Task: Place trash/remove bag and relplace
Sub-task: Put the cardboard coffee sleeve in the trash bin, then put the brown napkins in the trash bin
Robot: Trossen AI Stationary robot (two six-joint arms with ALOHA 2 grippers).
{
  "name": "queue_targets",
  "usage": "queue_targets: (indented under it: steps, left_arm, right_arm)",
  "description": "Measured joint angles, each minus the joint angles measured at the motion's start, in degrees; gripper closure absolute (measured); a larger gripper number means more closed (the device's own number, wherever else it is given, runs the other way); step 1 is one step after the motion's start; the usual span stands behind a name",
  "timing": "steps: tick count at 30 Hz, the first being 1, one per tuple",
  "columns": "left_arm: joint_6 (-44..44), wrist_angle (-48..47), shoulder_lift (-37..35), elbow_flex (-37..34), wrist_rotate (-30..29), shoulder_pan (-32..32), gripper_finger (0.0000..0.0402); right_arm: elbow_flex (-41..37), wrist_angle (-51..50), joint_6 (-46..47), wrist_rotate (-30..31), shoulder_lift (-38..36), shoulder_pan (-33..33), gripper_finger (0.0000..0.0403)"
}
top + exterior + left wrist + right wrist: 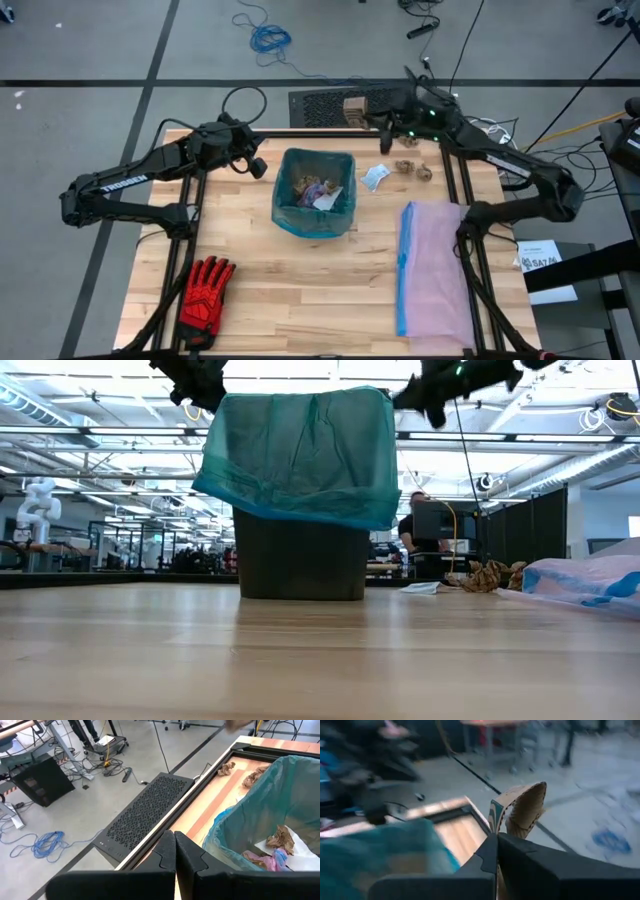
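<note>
Trash: one brown cardboard piece (520, 810) is pinched in the right claw (383, 120), upper centre of the high view, off the table's (300, 290) far edge and short of the bag (315, 195). Bag lines the bin at frame centre, holding scraps. Paper lumps (413, 168) and a pale scrap (374, 177) lie right of it. Left claw (258, 167) pressed together, empty, just left of the bag. Risk: released here, the cardboard would likely drop off the table.

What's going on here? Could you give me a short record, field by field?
bin: mid-table, lined with teal bag, trash inside
right gripper: shut on a brown cardboard piece, at the table's far edge
left gripper: shut, empty, beside the bin
loose trash: pale blue scrap, three lumps
lilac bag: flat, right side
glove: near-left corner
</note>
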Motion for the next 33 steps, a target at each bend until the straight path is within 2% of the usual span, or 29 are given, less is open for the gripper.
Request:
queue_targets:
  steps: [4, 9, 15, 20, 24, 27, 30, 33]
  left_arm:
    - [0.0, 0.02, 0.0, 0.0, 0.0, 0.0, 0.0402]
    - [0.02, 0.14, 0.0, 0.0, 0.0, 0.02, 0.0402]
    - [0.17, 1.29, 0.0, 0.0, 0.0, 0.0, 0.0402]
    - [0.23, 5.26, 0.47, 0.0, 4.38, 0.02, 0.0402]
    - [1.54, 14.9, 0.68, -2.33, 9.18, 0.0, 0.0402]
    - [1.76, 26.81, 0.66, -7.33, 13.49, 0.02, 0.0402]
    - [1.7, 39.27, 0.7, -13.91, 17.9, 0.0, 0.0402]
    - [1.36, 50.85, 1.02, -20.23, 20.58, 0.0, 0.0402]
  right_arm:
    - [0.0, 3.02, 0.31, -5.06, -2.69, 5.22, 0.0403]
    - [0.0, 6.66, 1.19, -7.06, -2.17, 12.65, 0.0403]
    - [0.02, 7.06, 1.01, -6.6, 4.48, 17.91, 0.0397]
    - [-0.01, 6.81, 1.89, -6.23, 12.23, 18.23, 0.0351]
    - [-0.02, 7.18, 1.74, -3.48, 13.06, 18.03, 0.0288]
    - [-0.02, 5.01, -0.16, -1.85, 9.6, 17.54, 0.024]
    - [0.02, -2.62, -4.59, 4.63, 3.46, 17.03, 0.0202]
    - [0.07, -14.25, -7.71, 13.6, -2.44, 16.26, 0.0182]
